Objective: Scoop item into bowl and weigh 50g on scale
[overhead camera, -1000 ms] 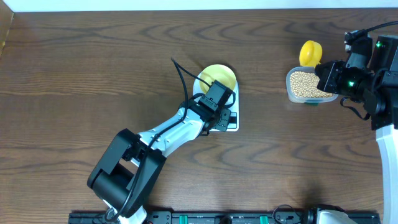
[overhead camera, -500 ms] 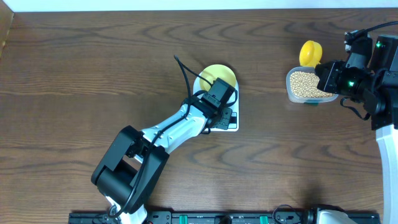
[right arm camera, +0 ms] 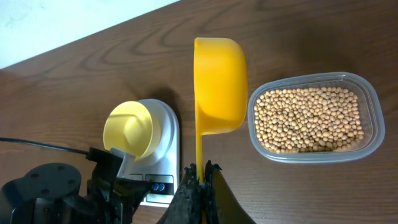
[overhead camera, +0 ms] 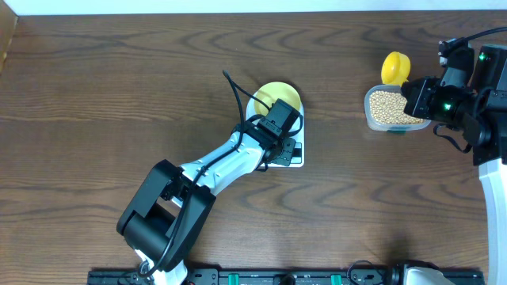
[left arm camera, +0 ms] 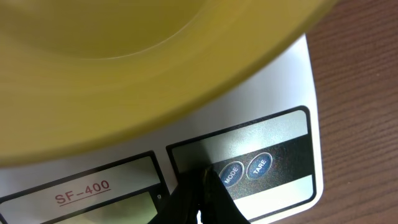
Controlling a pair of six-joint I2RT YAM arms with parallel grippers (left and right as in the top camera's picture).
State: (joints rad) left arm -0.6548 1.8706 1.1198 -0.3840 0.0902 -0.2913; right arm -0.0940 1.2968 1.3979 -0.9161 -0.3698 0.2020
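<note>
The pale yellow bowl (overhead camera: 278,96) sits empty on the white scale (overhead camera: 295,161) at mid-table; both also show in the right wrist view, bowl (right arm camera: 129,129) and scale (right arm camera: 168,134). My left gripper (left arm camera: 200,182) is shut, its tips pressing the scale's front panel just left of the MODE button (left arm camera: 231,172). The tan beans (overhead camera: 389,106) fill a clear tub (right arm camera: 311,117) at the right. My right gripper (right arm camera: 200,172) is shut on the handle of the bright yellow scoop (right arm camera: 217,84), which is held empty beside the tub.
The TARE button (left arm camera: 259,165) is right of MODE. The scale's display (left arm camera: 106,210) is partly in view, no digits readable. A black cable (overhead camera: 232,91) arcs over the left arm. Dark wood table (overhead camera: 119,95) stretches to the left.
The left arm shifted slightly toward the scale early on, then held still. The right arm with the scoop has not moved.
</note>
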